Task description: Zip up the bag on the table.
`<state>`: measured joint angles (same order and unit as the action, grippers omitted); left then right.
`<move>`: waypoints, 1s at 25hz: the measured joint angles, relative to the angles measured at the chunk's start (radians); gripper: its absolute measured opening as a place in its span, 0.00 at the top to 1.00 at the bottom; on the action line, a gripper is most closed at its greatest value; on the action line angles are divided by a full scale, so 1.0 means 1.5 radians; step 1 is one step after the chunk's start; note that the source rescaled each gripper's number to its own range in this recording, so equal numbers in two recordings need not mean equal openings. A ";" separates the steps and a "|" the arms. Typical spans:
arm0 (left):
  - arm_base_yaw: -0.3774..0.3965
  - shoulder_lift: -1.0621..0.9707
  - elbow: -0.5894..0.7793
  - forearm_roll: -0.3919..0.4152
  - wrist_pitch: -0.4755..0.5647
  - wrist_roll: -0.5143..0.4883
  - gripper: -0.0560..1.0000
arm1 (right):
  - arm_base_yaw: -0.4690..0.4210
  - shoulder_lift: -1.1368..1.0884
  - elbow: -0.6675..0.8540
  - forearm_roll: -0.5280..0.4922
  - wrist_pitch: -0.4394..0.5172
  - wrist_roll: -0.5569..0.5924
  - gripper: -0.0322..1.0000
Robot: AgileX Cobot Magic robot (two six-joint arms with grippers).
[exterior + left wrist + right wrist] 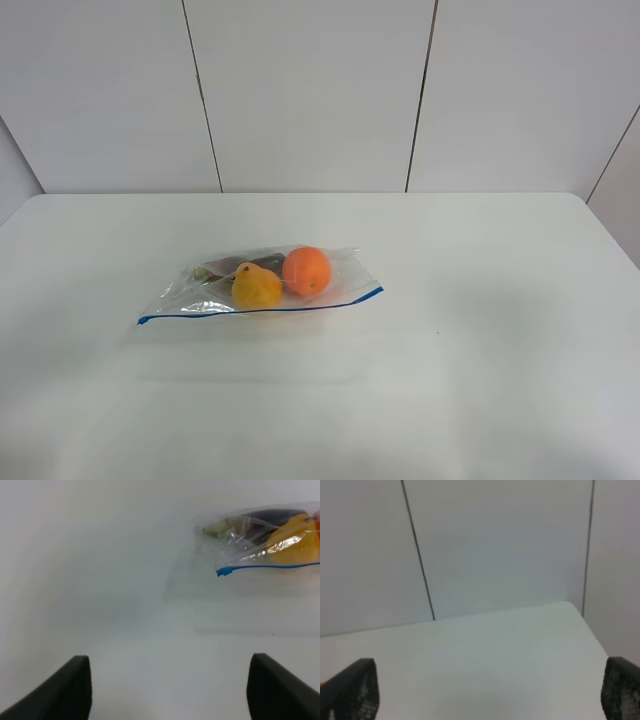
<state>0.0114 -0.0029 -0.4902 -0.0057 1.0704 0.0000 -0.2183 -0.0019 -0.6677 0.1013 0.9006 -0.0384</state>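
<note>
The clear plastic bag (pixel 262 283) lies flat on the white table (pixel 480 350), left of the middle, with its blue zip strip (pixel 260 310) along the near edge. An orange fruit (pixel 306 270) and a yellow fruit (pixel 257 288) show through it. Neither arm appears in the high view. In the left wrist view the bag (pixel 260 540) lies well ahead of my left gripper (pixel 170 687), whose black fingertips (pixel 65 690) stand wide apart with nothing between them. My right gripper (pixel 490 690) is open too, over bare table, and the bag is almost out of its view.
A white panelled wall (pixel 320 90) with dark vertical seams rises behind the table's far edge. The right wrist view shows the table's far right corner (pixel 570 607) against that wall.
</note>
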 joint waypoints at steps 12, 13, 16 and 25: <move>0.000 0.000 0.000 0.000 0.000 0.000 0.27 | 0.031 -0.003 0.000 -0.052 0.057 0.072 0.00; 0.000 0.000 0.000 0.000 0.000 0.000 0.27 | 0.031 -0.003 0.000 -0.068 0.060 0.077 0.00; 0.000 0.000 0.000 0.000 0.000 0.000 0.27 | 0.031 -0.003 0.000 -0.092 0.075 0.093 0.00; 0.000 0.000 0.000 0.000 0.000 0.000 0.27 | 0.031 -0.003 0.039 -0.153 0.081 0.179 0.00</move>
<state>0.0114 -0.0029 -0.4902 -0.0057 1.0704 0.0000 -0.1718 -0.0069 -0.6089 -0.1286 1.0222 0.2306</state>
